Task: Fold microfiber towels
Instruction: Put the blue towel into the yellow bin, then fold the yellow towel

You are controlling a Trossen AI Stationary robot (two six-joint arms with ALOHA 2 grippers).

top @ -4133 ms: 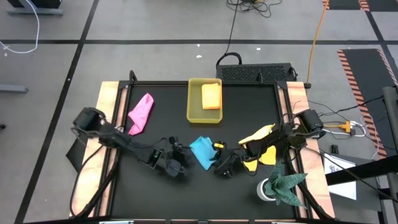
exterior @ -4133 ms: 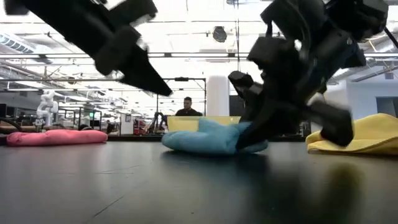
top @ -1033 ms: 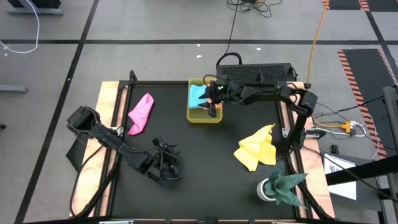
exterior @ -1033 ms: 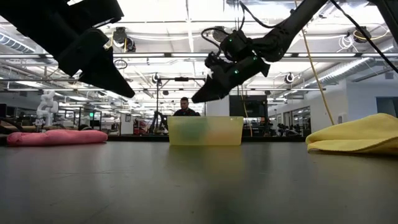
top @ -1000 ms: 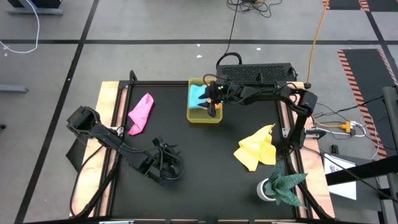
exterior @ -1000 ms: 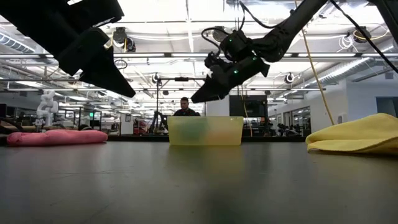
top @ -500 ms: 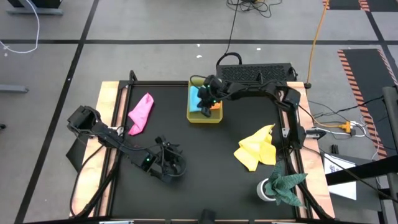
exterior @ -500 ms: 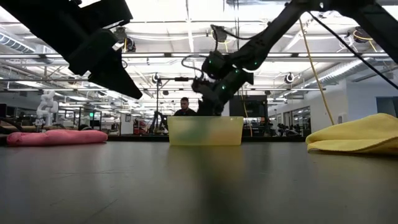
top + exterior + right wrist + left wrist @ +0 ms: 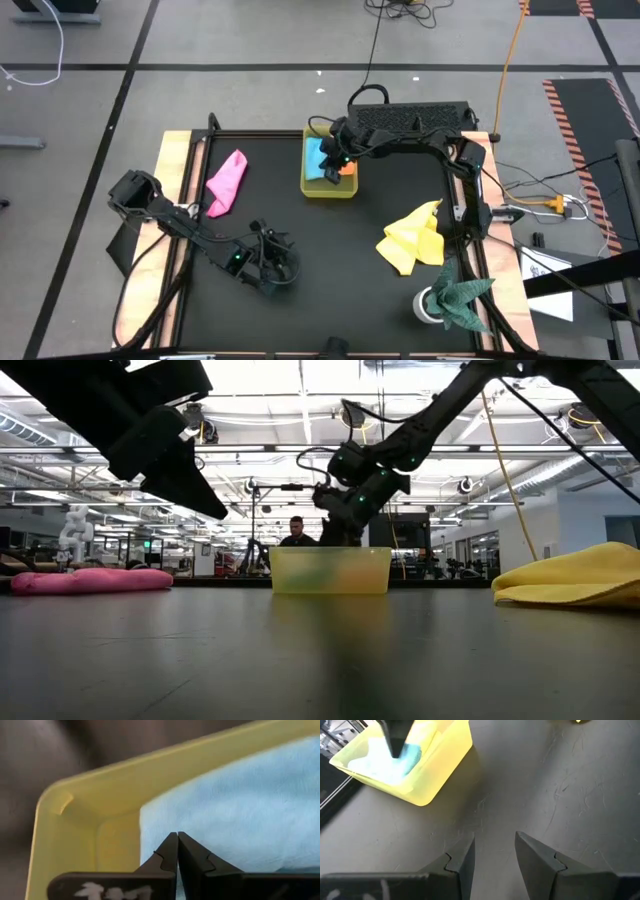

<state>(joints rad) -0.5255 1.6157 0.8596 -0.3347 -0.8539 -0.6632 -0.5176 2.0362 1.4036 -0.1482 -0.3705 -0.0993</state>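
The blue towel (image 9: 318, 158) lies folded in the yellow tray (image 9: 328, 190) at the desk's far edge, over the tray's left half, with the orange towel (image 9: 347, 169) showing beside it on the right; in the right wrist view its soft nap lies beside the tray's bare corner (image 9: 240, 815). The pink towel (image 9: 227, 182) lies crumpled near the desk's left edge, and the yellow towel (image 9: 412, 239) lies loosely heaped toward the right side, well apart from the tray. A green-leaved plant in a white pot sits at the desk's (image 9: 330, 290) near right corner. Four seconds ago the blue towel lay at the near middle of the desk between both hands and only the orange one was in the tray; now it is in the tray. A second ago the right hand was above the tray with its fingers spread; since then it has come lower over the tray and its fingers have closed. The right hand (image 9: 334, 172) reaches from the far right over the tray, its tips (image 9: 177, 840) pressed together just over the blue towel, gripping nothing that can be seen. The left hand (image 9: 277, 274) hovers over the near left part of the desk, fingers (image 9: 540, 860) partly apart and empty, pointing toward the tray; it has barely shifted in the last second.
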